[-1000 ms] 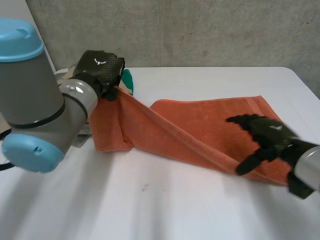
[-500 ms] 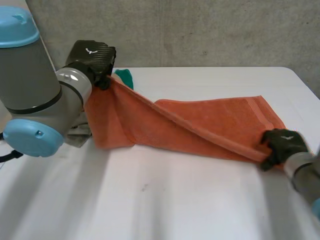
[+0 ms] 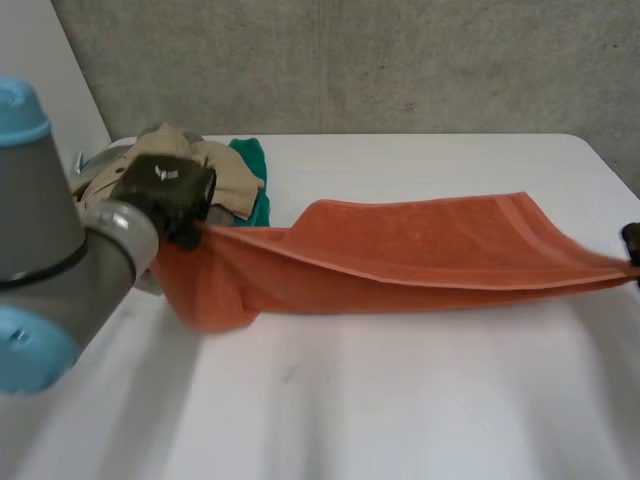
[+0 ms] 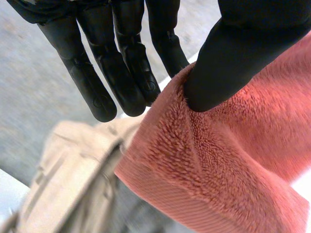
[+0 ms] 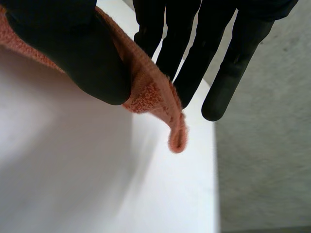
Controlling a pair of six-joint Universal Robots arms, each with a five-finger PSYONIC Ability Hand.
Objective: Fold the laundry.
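An orange towel (image 3: 420, 250) hangs stretched across the white table (image 3: 400, 400) between my two hands. My left hand (image 3: 165, 195) is at the towel's left end, in front of the laundry pile. In the left wrist view its thumb (image 4: 243, 53) pinches a towel (image 4: 218, 160) edge against the fingers (image 4: 112, 73). My right hand (image 3: 632, 240) is at the table's right side, on the towel's right end. In the right wrist view its thumb (image 5: 73, 53) and fingers (image 5: 214, 48) pinch a towel corner (image 5: 155, 92), whose tip dangles free.
A pile of laundry lies at the back left: a beige garment (image 3: 195, 155) with a green cloth (image 3: 255, 165) beside it. The beige garment (image 4: 73, 170) also lies beyond my left hand's fingertips. A grey wall (image 3: 350, 60) stands behind the table.
My right hand has shut on the towel's right corner and pulled it to the right. My left hand has come down and forward with its end. The towel is now stretched.
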